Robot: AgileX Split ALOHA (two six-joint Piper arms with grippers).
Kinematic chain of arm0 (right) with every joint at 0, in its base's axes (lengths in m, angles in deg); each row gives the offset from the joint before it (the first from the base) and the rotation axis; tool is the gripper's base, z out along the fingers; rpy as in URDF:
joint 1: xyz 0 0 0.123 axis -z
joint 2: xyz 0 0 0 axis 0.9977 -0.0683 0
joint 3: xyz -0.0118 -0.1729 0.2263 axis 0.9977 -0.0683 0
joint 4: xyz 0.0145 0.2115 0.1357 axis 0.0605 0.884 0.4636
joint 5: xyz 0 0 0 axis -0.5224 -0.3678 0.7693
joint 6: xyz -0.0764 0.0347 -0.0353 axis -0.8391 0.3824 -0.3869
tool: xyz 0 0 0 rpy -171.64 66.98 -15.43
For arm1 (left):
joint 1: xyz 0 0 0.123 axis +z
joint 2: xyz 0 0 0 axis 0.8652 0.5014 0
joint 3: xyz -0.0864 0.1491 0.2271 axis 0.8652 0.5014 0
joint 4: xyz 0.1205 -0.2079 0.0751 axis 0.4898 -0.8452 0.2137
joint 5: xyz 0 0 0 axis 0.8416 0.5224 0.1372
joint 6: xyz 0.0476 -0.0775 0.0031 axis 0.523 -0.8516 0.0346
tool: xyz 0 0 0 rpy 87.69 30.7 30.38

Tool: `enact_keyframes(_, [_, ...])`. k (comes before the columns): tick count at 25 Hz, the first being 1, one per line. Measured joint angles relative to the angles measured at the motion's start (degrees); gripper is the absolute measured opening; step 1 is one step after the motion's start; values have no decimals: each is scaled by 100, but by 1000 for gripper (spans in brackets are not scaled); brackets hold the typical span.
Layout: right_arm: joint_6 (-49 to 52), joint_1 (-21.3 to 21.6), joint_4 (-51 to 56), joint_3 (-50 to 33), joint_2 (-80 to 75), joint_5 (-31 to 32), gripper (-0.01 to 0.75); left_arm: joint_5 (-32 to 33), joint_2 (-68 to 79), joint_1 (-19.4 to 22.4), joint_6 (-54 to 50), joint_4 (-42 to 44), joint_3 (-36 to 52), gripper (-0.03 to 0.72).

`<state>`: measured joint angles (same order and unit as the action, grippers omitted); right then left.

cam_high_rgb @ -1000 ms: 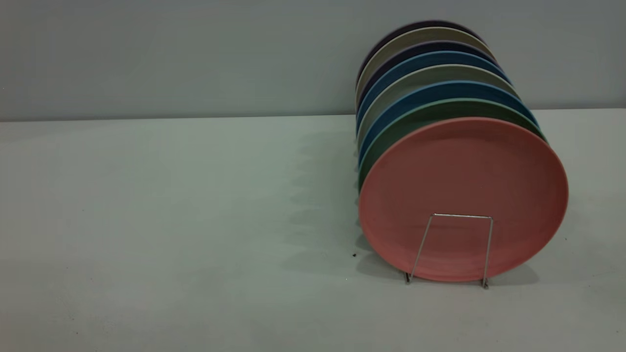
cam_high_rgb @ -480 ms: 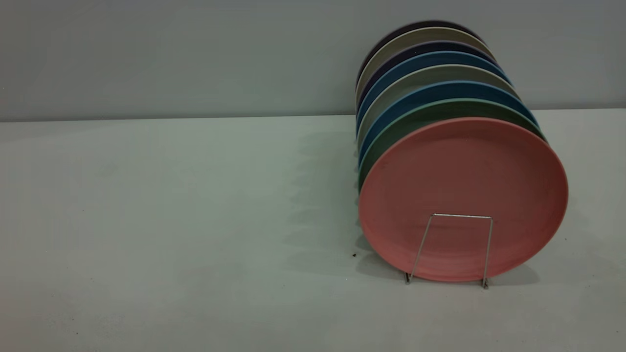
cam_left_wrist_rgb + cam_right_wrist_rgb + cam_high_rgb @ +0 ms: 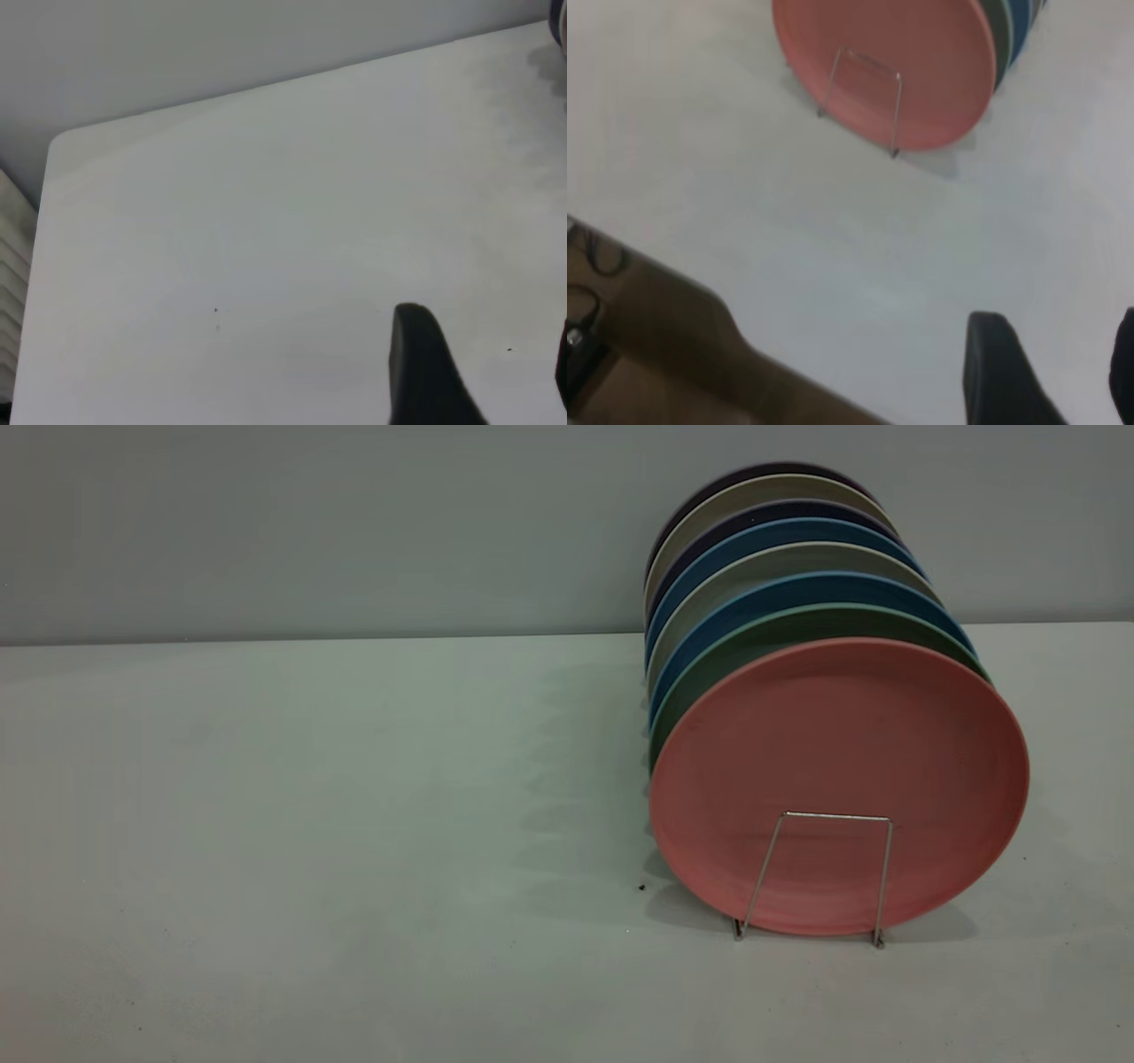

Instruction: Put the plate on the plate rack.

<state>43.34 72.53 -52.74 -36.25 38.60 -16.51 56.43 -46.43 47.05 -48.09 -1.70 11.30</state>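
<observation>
The salmon-pink plate [image 3: 839, 771] stands upright at the front of the silver wire plate rack [image 3: 828, 872], behind the rack's front loop. It also shows in the right wrist view [image 3: 895, 62] with the rack loop [image 3: 864, 97]. Neither arm shows in the exterior view. My left gripper [image 3: 483, 367] is open and empty above bare table. My right gripper [image 3: 1050, 363] is open and empty above the table, well apart from the plate.
Behind the pink plate stand a teal-green plate [image 3: 771, 633], blue plates [image 3: 780, 593] and several grey and dark ones in the same rack. The table's edge [image 3: 718, 301] runs close to my right gripper. The table's far corner [image 3: 58, 142] shows in the left wrist view.
</observation>
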Motion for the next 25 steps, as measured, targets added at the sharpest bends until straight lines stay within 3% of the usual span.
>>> enact_keyframes(7, [-31, 0, 116, -271, 291, -165, 322, 0, 0, -19, 138, 57, 64, 404])
enact_keyframes(16, [-37, 0, 140, -299, 342, -195, 322, 0, 0, -19, 122, 7, 894, 404])
enact_keyframes(25, [-32, 0, 140, -311, 348, -195, 322, -114, 5, -19, -607, -16, 1281, 385])
